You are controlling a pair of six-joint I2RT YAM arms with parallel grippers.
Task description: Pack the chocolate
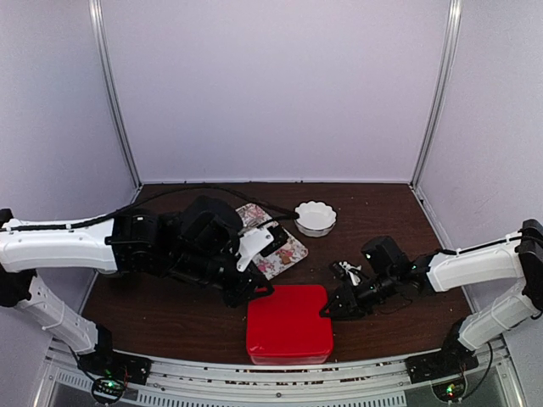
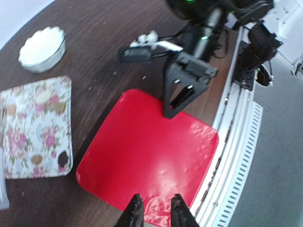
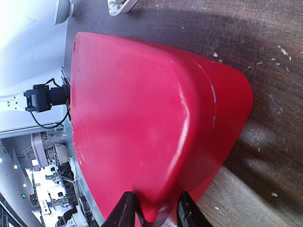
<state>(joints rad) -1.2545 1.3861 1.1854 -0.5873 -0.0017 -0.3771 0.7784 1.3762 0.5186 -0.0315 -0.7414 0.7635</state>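
Down at the right gripper [image 3: 155,195] first: we note its two fingers set narrow on the rim of the red box [image 3: 156,109], with red filling the gap from pad to pad, so a pinch. Left gripper [image 2: 156,199]: fingers likewise narrow, held well above the box, clear of its rim. The right arm lies low over the dark table [image 1: 170,314], the left higher, reaching to the box from either side. Chocolate [image 2: 43,97]: several small tan and dark pieces lie on the floral tray [image 2: 28,127]. The tray is near the box on its far side from the arm bases, well apart from the right jaws. White bowl [image 2: 41,47] sits beyond the tray, apart from it.
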